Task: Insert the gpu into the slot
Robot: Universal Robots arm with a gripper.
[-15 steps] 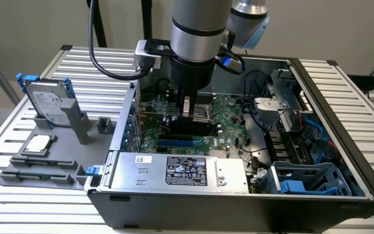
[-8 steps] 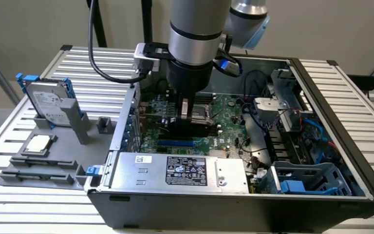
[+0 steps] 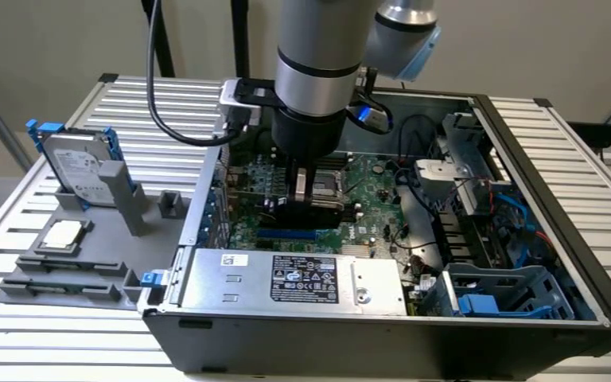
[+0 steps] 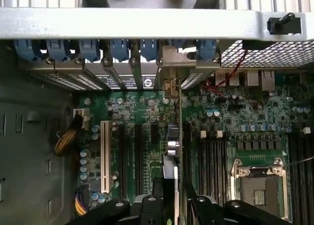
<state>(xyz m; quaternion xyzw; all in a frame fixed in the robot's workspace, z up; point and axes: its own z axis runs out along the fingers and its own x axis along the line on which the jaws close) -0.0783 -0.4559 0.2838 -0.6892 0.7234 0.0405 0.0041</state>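
Inside the open PC case [image 3: 391,344], the end effector [image 3: 311,211] sits low over the motherboard [image 3: 375,199]. Its fingers are clamped either side of the gpu [image 4: 179,131], which stands edge-on. The card's metal bracket [image 4: 174,63] is at the rear openings, among the blue latches [image 4: 88,48]. In the exterior view the slot [image 3: 284,235] shows just at 7 o'clock of the fingertips; can't tell if the card is seated. The power supply box [image 3: 295,278] is at 6 o'clock, and the hard drive [image 3: 77,167] on the counter [image 3: 72,338] at 9 o'clock.
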